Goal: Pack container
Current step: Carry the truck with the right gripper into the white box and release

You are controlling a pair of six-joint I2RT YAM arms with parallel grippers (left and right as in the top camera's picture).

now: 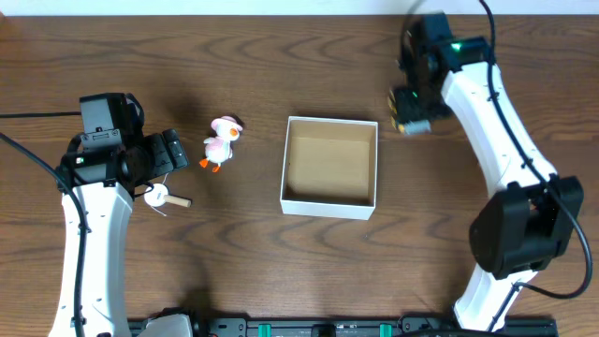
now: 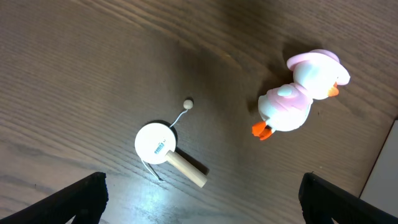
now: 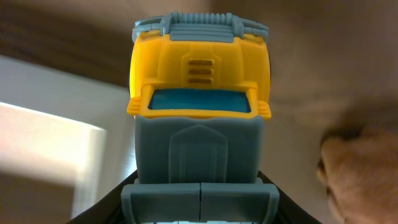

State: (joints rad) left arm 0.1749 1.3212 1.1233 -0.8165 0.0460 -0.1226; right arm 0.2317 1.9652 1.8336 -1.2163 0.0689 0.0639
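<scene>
The container (image 1: 329, 204), a square white box with a brown inside, stands open at the table's middle; nothing shows inside it. Its white edge shows at the right of the left wrist view (image 2: 387, 168). My right gripper (image 1: 413, 105) is shut on a yellow and grey toy truck (image 1: 411, 122) and holds it just past the container's far right corner. The truck (image 3: 199, 93) fills the right wrist view between the fingers (image 3: 199, 208). My left gripper (image 1: 171, 153) is open and empty, and in the left wrist view (image 2: 205, 202) it hangs above the table.
A pink and white duck toy (image 1: 222, 142) (image 2: 301, 96) lies left of the container. A white disc with a wooden handle and a beaded string (image 1: 161, 197) (image 2: 158, 146) lies below the left gripper. A blurred tan shape (image 3: 351, 168) is at the right.
</scene>
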